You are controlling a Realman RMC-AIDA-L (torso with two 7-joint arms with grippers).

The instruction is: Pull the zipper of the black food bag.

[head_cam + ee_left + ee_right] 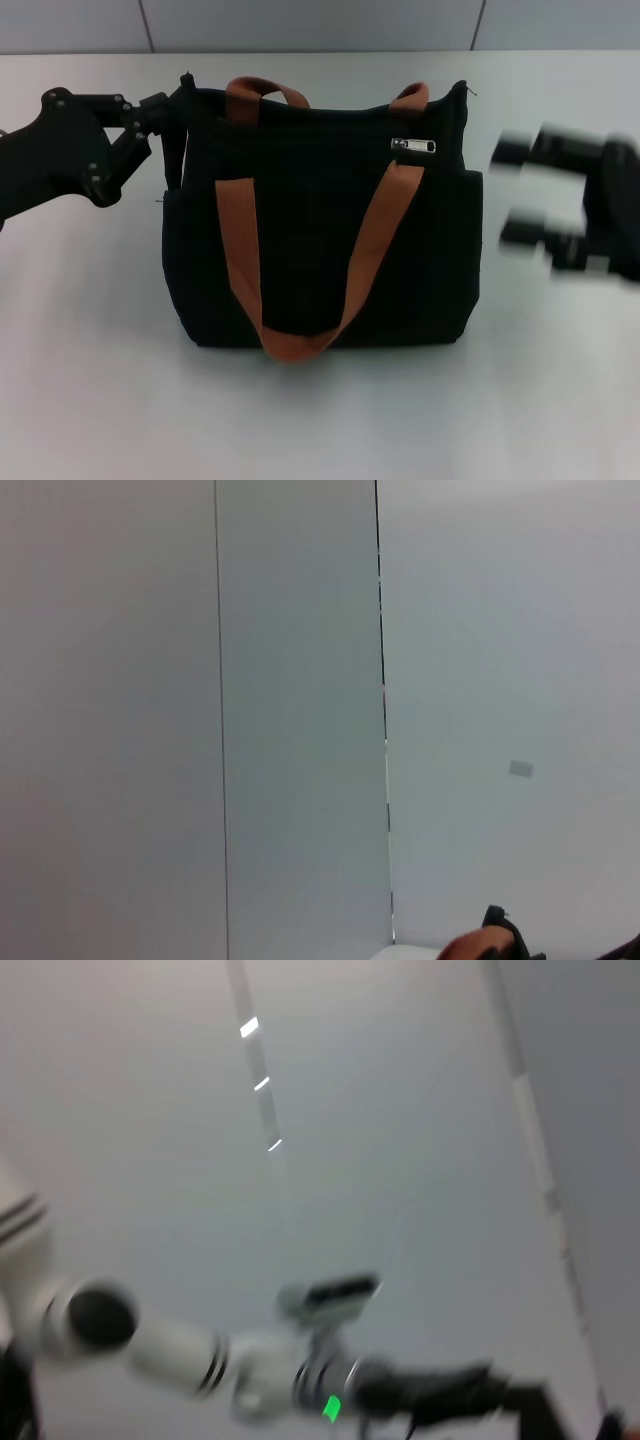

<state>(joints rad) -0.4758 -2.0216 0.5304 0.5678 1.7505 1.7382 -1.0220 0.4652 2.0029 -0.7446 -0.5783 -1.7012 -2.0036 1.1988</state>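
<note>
Head view. Nearest the camera: bare white table (320, 420), then the drooping loop of an orange-brown webbing handle (300, 345) hanging down the front of the large boxy black fabric food bag (320, 270). Bag stands upright mid-table. The small silver metal zipper pull (413, 145) lies flat near the bag's upper edge, toward the robot's right end. A second orange-brown webbing handle (262, 92) arches over the far rim.

Left gripper (165, 115) is at the bag's upper left corner, its fingers clamped on the fabric there. Right gripper (525, 190) sits just beside the bag's right side, apart from it, smeared by motion; its two dark fingers look apart, nothing between them.

Left wrist view. Mostly grey wall panels; a sliver of orange handle (478, 945) and black fabric at the edge.

Right wrist view. Wall, and the other arm (200, 1355) farther off, blurred. A bit of the bag shows at the bottom right corner.

Handling, as judged: soft, light fabric that will sag and slide if tugged, so the far end needs bracing. Pull tab is small, thin, slick metal; pinch it at its free end and draw along the zip line, not upward.
</note>
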